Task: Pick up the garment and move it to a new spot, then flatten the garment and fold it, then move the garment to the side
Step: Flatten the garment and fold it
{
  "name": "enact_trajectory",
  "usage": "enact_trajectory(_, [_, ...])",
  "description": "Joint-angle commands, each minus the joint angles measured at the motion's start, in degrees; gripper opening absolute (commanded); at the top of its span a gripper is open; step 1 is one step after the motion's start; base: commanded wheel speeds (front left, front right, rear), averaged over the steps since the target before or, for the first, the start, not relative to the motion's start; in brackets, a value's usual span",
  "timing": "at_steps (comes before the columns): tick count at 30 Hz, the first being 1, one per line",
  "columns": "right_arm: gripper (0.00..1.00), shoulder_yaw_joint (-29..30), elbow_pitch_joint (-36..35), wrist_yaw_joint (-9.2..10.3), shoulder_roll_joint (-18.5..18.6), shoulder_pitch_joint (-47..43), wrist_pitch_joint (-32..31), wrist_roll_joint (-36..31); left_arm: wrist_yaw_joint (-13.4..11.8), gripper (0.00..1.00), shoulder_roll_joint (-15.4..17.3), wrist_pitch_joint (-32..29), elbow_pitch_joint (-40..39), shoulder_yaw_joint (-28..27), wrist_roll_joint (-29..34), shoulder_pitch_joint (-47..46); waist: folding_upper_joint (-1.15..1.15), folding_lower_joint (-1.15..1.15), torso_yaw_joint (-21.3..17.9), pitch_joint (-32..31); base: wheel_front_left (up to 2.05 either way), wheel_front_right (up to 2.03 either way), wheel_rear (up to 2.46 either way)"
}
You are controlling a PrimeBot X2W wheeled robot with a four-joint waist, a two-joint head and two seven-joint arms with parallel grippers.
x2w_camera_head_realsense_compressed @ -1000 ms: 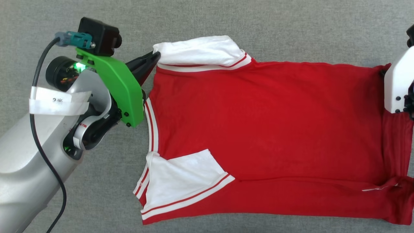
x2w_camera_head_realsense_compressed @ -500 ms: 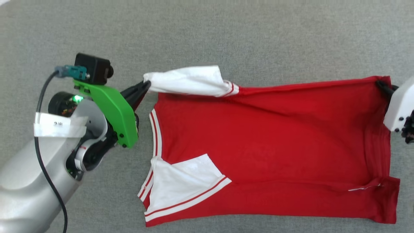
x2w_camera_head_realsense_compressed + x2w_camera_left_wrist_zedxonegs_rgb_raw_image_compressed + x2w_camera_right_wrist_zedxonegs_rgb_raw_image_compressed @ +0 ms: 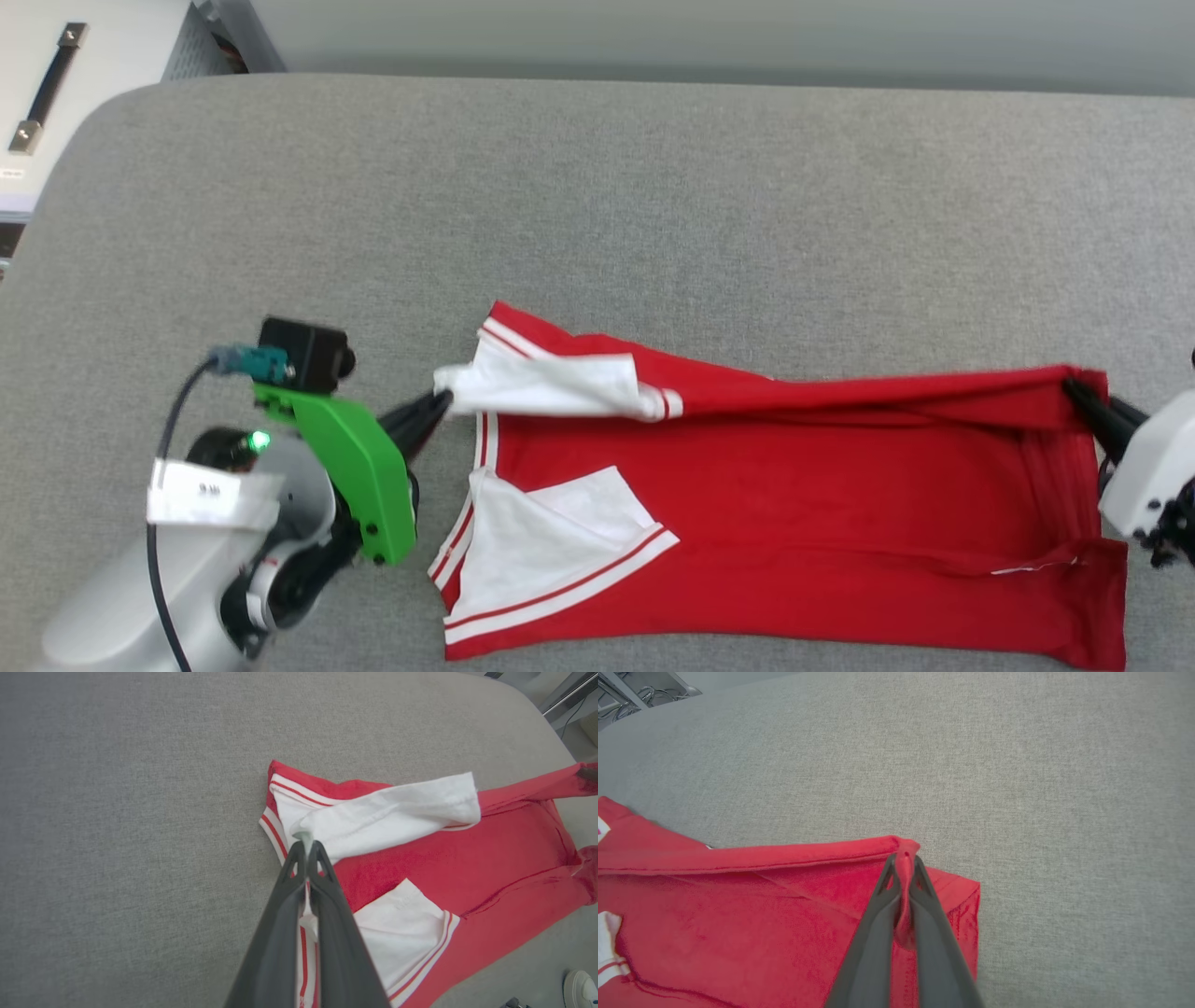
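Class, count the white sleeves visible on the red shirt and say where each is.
2. The far sleeve, at the shirt's far edge, is pinched by the left hand; the near sleeve lies folded flat on the red body. None seem hidden.

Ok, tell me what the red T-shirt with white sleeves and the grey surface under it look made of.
Red T-shirt with white sleeves: soft matte knit, probably cotton jersey; it creases and drapes limply. Grey surface: matte woven fabric, like upholstery, by its fine speckled weave.
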State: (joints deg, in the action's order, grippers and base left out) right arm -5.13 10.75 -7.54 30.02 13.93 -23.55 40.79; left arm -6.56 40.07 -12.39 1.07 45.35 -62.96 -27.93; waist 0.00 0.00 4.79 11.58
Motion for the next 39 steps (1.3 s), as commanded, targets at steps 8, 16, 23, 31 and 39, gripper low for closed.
enact_trajectory(8, [0.0, -2.39, -2.47, 0.05, 3.36, -9.34, 2.88, 4.42, -2.28, 0.0, 1.68, 0.68, -2.45, 1.72, -1.47, 7.87, 0.0, 0.0, 0.66, -2.77, 0.0, 0.0, 0.0])
enact_trajectory(16, [0.0, -6.15, -3.31, 0.05, 7.03, -13.44, 3.98, 5.19, -2.89, 0.0, 1.85, -0.49, -2.03, 4.31, -1.03, 10.85, 0.0, 0.0, 0.52, -2.72, 0.0, 0.0, 0.0])
enact_trajectory(23, [0.0, -10.87, -1.67, 0.05, 9.79, -13.24, 5.92, 3.35, -2.21, 0.0, -0.02, -1.77, 1.19, 7.4, 0.87, 10.75, 0.0, 0.0, 0.43, -2.11, 0.0, 0.0, 0.0])
enact_trajectory(31, [0.21, -14.14, 0.91, 0.05, 10.05, -11.66, 7.3, 2.84, -0.87, 0.0, -2.12, -1.3, 5.56, 9.92, 4.29, 9.0, 0.0, 0.0, 0.32, -1.21, 0.0, 0.0, 0.0])
enact_trajectory(39, [1.0, -15.55, 3.2, 0.05, 9.66, -11.86, 6.85, 4.86, -0.6, 1.0, -4.32, 2.16, 8.25, 10.31, 6.12, 8.76, 0.0, 0.0, 0.65, -4.12, 0.0, 0.0, 0.0])
